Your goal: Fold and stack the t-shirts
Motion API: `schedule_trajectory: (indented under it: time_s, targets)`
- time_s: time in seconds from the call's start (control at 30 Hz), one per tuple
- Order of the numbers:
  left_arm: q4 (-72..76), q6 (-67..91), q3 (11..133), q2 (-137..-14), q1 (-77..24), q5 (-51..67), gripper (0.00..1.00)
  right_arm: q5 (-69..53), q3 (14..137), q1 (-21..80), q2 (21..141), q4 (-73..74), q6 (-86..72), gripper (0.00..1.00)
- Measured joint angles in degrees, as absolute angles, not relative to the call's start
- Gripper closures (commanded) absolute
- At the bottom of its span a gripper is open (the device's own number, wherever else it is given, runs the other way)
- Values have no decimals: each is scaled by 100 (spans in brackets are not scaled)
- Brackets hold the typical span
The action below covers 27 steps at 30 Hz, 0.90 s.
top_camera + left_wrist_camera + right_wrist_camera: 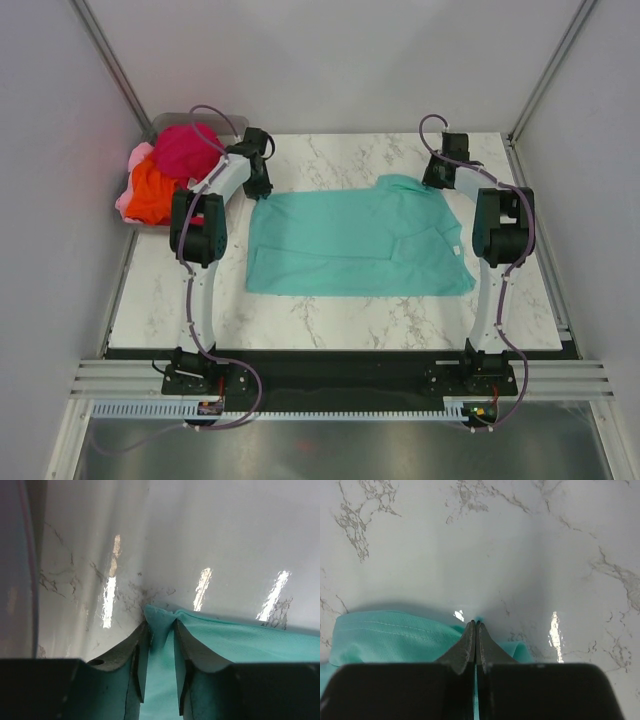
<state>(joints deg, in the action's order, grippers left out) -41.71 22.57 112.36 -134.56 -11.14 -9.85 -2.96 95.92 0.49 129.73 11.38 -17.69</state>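
Gripping the teal t-shirt by its far corners, pinched in the left claw and squeezed in the shut right claw. Partly folded on the table. Small white tag, too tiny to read

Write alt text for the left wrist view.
Two dark fingers straddle a raised fold at the corner of a teal t-shirt, with cloth filling the gap between them. Behind lies a glossy white marble table with streaks of reflected light.
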Motion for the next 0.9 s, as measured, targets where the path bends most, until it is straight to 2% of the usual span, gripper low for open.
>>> schedule_trajectory:
  time_s: [0.03, 0.13, 0.5, 0.9]
  targets:
    - [-4187, 2257, 11262, -13467, -1109, -989, 76, -311, 9592, 43, 12973, 1142, -1774, 100]
    - [-4189, 2272, 11323, -13502, -1096, -996, 88, -381, 9592, 30, 12971, 1149, -1778, 100]
    - [-4294, 2270, 11292, -13323, -1100, -847, 94, -731, 9321, 30, 12503, 1291, -1815, 100]
    - [-4313, 2270, 10106, -11773, -1205, -720, 97, -958, 8023, 54, 10766, 1232, -1935, 100]
